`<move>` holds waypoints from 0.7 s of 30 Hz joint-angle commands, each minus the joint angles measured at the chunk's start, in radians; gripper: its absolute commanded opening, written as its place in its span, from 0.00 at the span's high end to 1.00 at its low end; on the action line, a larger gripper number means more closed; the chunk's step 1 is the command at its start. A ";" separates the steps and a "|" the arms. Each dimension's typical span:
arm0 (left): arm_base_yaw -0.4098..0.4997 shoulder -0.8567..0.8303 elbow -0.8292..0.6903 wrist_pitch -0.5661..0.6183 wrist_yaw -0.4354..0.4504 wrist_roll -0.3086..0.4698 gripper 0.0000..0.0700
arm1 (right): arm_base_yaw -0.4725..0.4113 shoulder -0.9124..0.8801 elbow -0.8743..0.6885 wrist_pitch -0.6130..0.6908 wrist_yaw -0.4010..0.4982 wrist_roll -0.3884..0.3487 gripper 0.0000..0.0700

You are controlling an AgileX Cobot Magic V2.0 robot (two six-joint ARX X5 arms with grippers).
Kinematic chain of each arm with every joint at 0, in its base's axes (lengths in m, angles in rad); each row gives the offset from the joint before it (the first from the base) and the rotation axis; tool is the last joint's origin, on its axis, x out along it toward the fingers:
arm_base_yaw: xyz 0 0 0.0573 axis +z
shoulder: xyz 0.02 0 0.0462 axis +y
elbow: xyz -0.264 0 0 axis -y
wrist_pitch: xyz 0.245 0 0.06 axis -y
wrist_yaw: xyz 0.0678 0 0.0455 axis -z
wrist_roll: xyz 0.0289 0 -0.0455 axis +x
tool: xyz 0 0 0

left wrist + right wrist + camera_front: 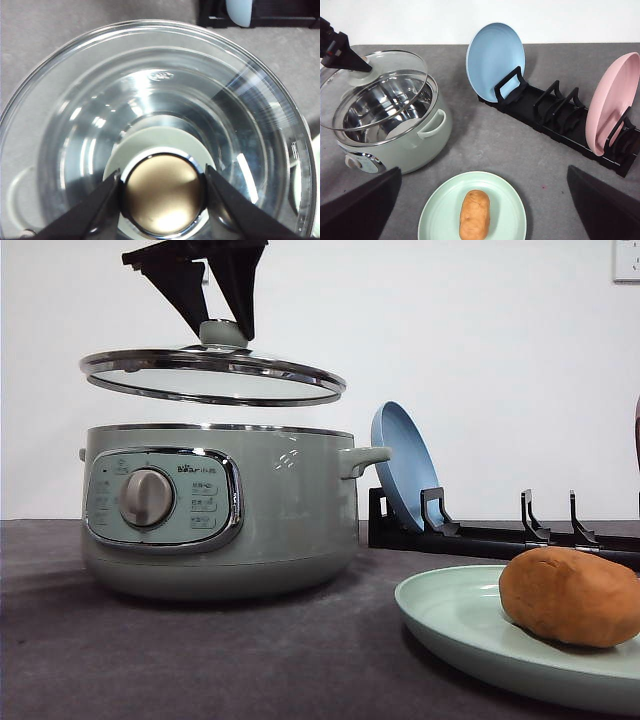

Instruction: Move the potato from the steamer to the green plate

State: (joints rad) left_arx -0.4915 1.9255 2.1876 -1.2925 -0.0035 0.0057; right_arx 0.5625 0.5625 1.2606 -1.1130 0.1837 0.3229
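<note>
The left end effector is closed on the green knob of the glass lid, its two black fingers pressed to either side of the knob's shiny cap. It holds the lid in the air, slightly tilted, directly above the steamer, which sits straight below it with the pot mouth uncovered; judging by this, the lid is being lowered to cover the pot. Seen from the right arm's wrist camera, the right end effector is spread wide and holds nothing. Just beneath and ahead of it, the potato lies on the green plate, so the transfer appears done. Farther beyond it, a black dish rack holds a blue plate and a pink plate upright. Everything rests on a dark grey, cloth-like counter against a plain white wall.
</note>
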 commanded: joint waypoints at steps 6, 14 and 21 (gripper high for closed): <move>-0.022 0.029 0.025 0.015 0.001 -0.008 1.00 | 0.005 0.005 0.014 0.011 0.001 0.010 0.04; -0.020 0.032 0.022 0.008 0.000 -0.018 1.00 | 0.005 0.005 0.014 0.011 0.001 0.010 0.04; -0.020 0.032 -0.024 0.024 0.000 -0.018 1.00 | 0.005 0.005 0.014 0.011 0.001 0.010 0.04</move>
State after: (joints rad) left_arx -0.5072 1.9480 2.1411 -1.2927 -0.0025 -0.0025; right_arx 0.5625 0.5625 1.2606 -1.1130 0.1837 0.3229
